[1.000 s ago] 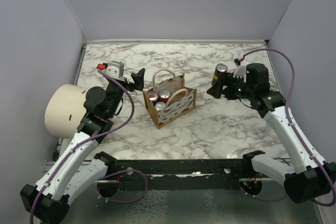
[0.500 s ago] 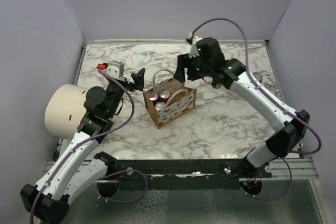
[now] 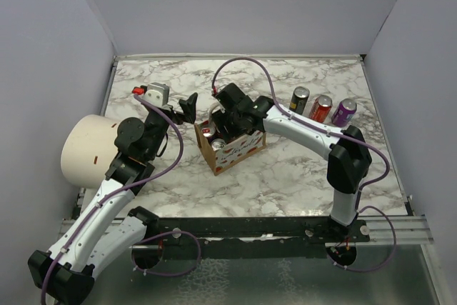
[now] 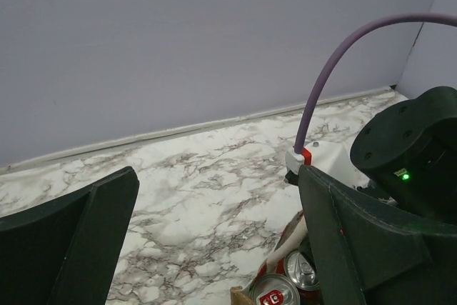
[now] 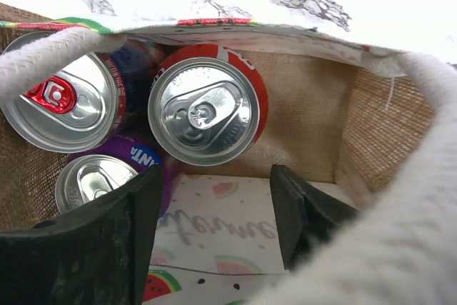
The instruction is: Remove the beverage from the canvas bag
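Observation:
The brown canvas bag [image 3: 240,151] with white loop handles stands at mid-table. My right gripper [image 3: 226,128] hangs open over its mouth, empty. In the right wrist view the bag's inner wall [image 5: 307,105] surrounds three upright cans: a red can [image 5: 203,112], a can with a red tab [image 5: 57,101] and a purple can [image 5: 96,176]. The right gripper [image 5: 214,208] has its fingers spread just above the bag's near wall, beside the red can. My left gripper [image 3: 188,107] is open and empty, just left of the bag. In the left wrist view [image 4: 214,248] two can tops [image 4: 303,271] show.
Three cans stand in a row at the back right: a dark one [image 3: 300,100], a red one [image 3: 320,108] and a purple one [image 3: 344,111]. A large cream cylinder [image 3: 89,149] lies at the left edge. Grey walls enclose the table on three sides.
My right arm let go of a can at the back right, swung left and came down over the bag's mouth, open. The left arm has not moved.

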You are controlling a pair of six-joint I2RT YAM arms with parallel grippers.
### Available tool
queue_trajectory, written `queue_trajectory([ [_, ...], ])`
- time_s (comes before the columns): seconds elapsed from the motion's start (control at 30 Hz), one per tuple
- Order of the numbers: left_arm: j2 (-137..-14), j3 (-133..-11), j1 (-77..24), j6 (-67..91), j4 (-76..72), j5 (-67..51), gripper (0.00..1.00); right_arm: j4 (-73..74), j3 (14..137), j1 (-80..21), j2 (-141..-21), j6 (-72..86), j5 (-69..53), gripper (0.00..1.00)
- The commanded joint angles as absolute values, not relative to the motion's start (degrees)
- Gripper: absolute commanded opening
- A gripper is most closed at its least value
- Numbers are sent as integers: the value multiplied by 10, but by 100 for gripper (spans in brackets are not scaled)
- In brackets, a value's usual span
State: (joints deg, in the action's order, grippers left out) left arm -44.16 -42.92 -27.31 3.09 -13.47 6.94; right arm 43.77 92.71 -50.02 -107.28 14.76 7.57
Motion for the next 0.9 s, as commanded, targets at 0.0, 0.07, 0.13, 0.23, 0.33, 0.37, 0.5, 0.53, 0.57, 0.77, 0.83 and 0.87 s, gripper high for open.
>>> queue_trajectory([
  [0.0,-439,-425,-269,31,-150,68,97,423,934,-508,-1071,132,121,65],
  [0.07,-440,-425,-269,31,-151,68,97,406,925,-508,-1072,133,114,69],
  [0.13,-440,-426,-269,31,-150,69,97,394,920,-508,-1075,135,103,71],
  [0.23,-441,-425,-269,31,-150,69,97,385,922,-508,-1083,140,82,74],
  [0.33,-441,-425,-269,31,-150,69,97,366,919,-508,-1088,144,65,77],
  [0.37,-441,-425,-269,31,-150,69,97,358,916,-508,-1088,145,61,77],
  [0.5,-442,-425,-269,30,-150,71,97,348,915,-508,-1103,150,71,78],
  [0.53,-442,-425,-269,30,-150,71,97,353,919,-508,-1109,151,79,78],
  [0.57,-442,-425,-269,31,-151,71,97,358,924,-508,-1117,152,85,78],
  [0.77,-443,-425,-269,31,-150,70,97,379,945,-508,-1151,160,109,76],
  [0.83,-443,-425,-269,32,-150,70,97,368,939,-508,-1155,162,104,76],
  [0.87,-442,-425,-269,31,-150,70,97,364,935,-509,-1158,163,104,76],
])
